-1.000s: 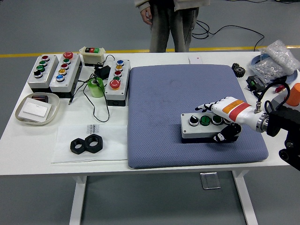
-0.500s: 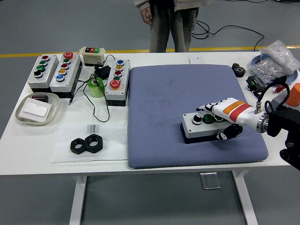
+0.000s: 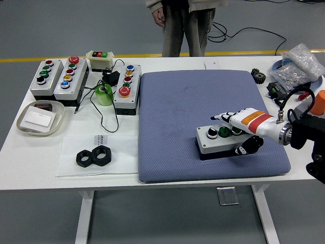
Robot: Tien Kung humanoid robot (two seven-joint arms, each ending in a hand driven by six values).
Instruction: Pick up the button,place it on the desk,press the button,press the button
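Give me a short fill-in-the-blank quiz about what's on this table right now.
1. The right hand is open over a button box lying on the blue ____.
2. The two black nuts lie to the ____ of the pad.
3. The tape roll is ____ in colour.

Missing words: pad; left; green

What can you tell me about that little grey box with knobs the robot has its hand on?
The button box is a light grey casing on a dark base, with a black-and-white knob and a green button visible on top. It sits slightly tilted on the blue pad, near its front right. The right hand is open around its right end, fingers over the top.
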